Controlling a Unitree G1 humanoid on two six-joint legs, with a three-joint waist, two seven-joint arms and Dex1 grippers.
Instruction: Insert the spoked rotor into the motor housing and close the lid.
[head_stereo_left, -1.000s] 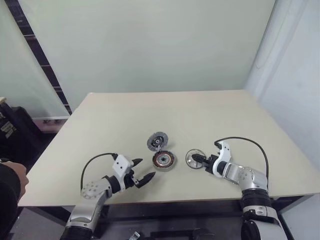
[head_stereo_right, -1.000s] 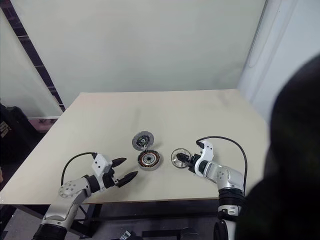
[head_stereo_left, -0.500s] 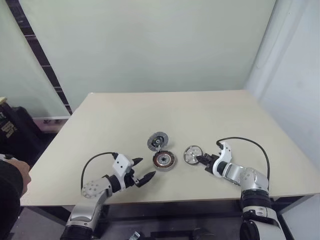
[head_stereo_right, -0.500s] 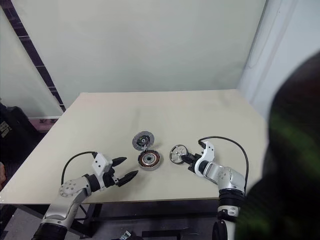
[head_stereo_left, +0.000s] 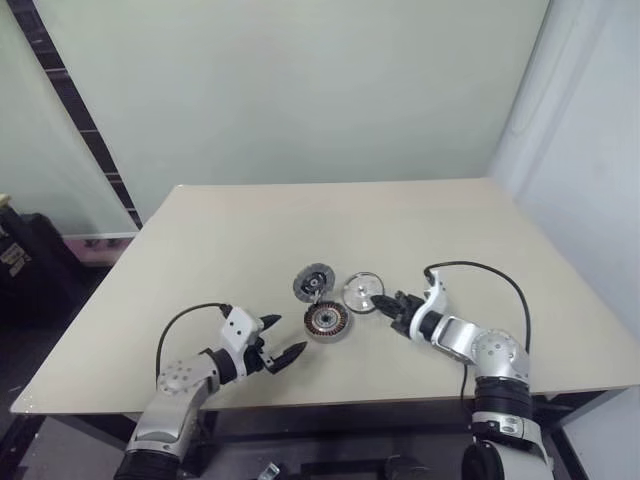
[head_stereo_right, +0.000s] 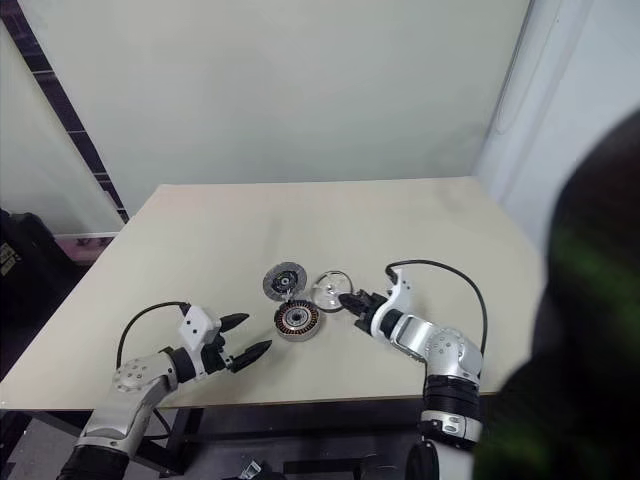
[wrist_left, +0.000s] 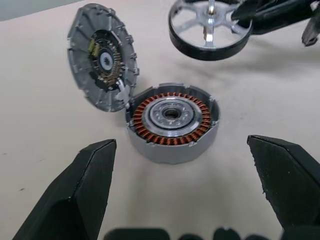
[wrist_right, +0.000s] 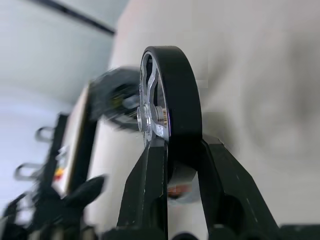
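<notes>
The motor housing (head_stereo_left: 327, 321) lies on the table (head_stereo_left: 220, 250), copper windings ringing its centre. Its grey ribbed lid (head_stereo_left: 314, 282) stands tilted up at the housing's far-left edge, inner face showing. My right gripper (head_stereo_left: 380, 301) is shut on the rim of the spoked rotor (head_stereo_left: 360, 292), holding it roughly flat above the table just right of and beyond the housing. In the right wrist view the rotor (wrist_right: 170, 100) sits pinched between the two fingers (wrist_right: 150, 185). My left gripper (head_stereo_left: 290, 335) stands open, near and left of the housing (wrist_left: 172, 120), with nothing in it.
The tan table reaches a pale wall at the back, with open surface to the far side and both sides. The near edge (head_stereo_left: 330, 390) runs under both arms. A dark blurred shape (head_stereo_right: 590, 330) covers the right of the right eye view.
My right gripper closed on the rotor, lifted it off the table and carried it left toward the housing. The left gripper stayed put. A person's hand at the left edge has gone.
</notes>
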